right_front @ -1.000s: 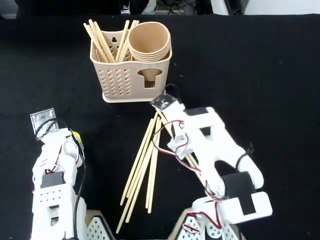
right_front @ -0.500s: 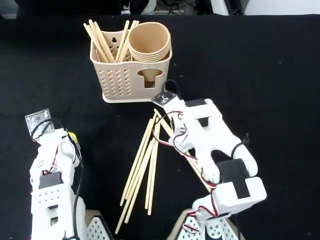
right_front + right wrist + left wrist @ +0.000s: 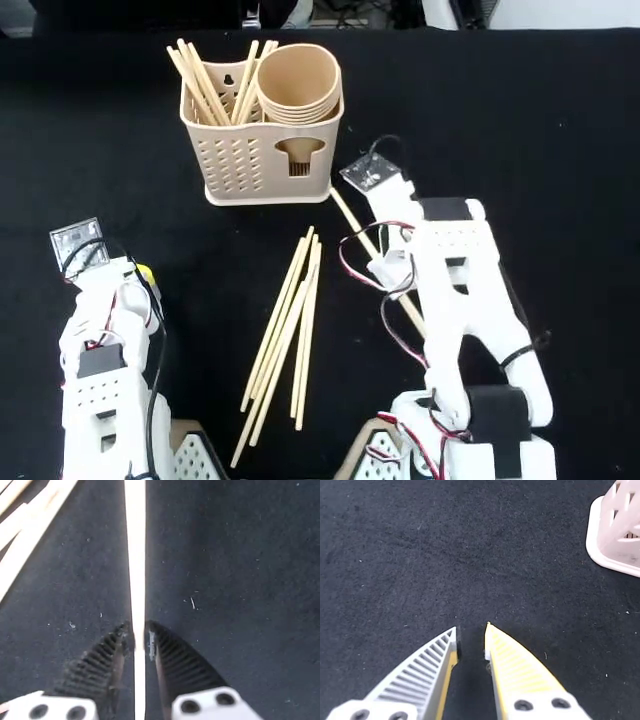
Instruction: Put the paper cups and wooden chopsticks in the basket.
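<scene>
The beige basket [image 3: 250, 160] stands at the back of the black table. It holds a stack of paper cups [image 3: 298, 80] and several wooden chopsticks [image 3: 205, 80]. A loose bundle of chopsticks [image 3: 285, 325] [image 3: 25, 525] lies in front of it. My right gripper [image 3: 136, 630] [image 3: 385, 268] is shut on a single chopstick [image 3: 135, 555] [image 3: 350, 215], which slants to the right of the bundle with its far end near the basket's right corner. My left gripper [image 3: 471, 627] [image 3: 153, 283] hovers over bare cloth at the front left. It is shut but for a thin slit, with nothing in it.
The basket's lower corner [image 3: 615, 545] shows far off in the left wrist view. Black cloth [image 3: 540, 150] covers the table. The arms' bases [image 3: 190, 455] sit at the front edge.
My right arm has swung to the right, carrying one chopstick out of the pile; its far end now points to the basket's right corner. The left arm shifted slightly early on, then stayed still.
</scene>
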### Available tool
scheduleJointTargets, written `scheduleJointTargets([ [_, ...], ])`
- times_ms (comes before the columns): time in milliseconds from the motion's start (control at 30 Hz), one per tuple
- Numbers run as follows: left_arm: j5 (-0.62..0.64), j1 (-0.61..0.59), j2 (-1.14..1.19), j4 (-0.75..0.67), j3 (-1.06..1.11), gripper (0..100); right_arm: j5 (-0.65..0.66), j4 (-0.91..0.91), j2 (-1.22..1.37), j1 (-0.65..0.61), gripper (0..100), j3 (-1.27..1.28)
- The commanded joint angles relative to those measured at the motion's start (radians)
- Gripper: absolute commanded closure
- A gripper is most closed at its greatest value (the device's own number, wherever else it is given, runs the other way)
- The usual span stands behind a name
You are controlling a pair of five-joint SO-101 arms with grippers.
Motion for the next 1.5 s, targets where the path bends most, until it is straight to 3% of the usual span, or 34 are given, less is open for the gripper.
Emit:
scheduleJointTargets([
  [0,0.005,-0.005,0.003,-0.021,-0.016,89,0.006,0.002,-0.028,0.018,98.7,-0.024],
  [200,0.005,-0.005,0.003,-0.021,-0.016,89,-0.055,-0.115,-0.082,0.123,98.7,-0.022],
  [467,0.005,-0.001,0.003,-0.021,-0.016,89,-0.123,-0.126,-0.286,0.199,98.7,-0.025],
  [733,0.005,-0.001,0.003,-0.021,-0.016,89,-0.339,-0.166,-0.479,0.193,98.7,-0.166],
  [867,0.005,-0.001,0.003,-0.021,-0.016,89,-0.394,-0.158,-0.545,0.103,98.7,-0.282],
  [1100,0.005,-0.001,0.003,-0.021,-0.016,89,-0.528,-0.167,-0.561,-0.173,98.7,-0.506],
  [1333,0.005,0.001,0.003,-0.021,-0.016,89,-0.560,-0.175,-0.400,-0.376,98.7,-0.788],
  [1467,0.005,0.001,0.003,-0.021,-0.016,89,-0.560,-0.325,-0.246,-0.440,98.6,-0.875],
])
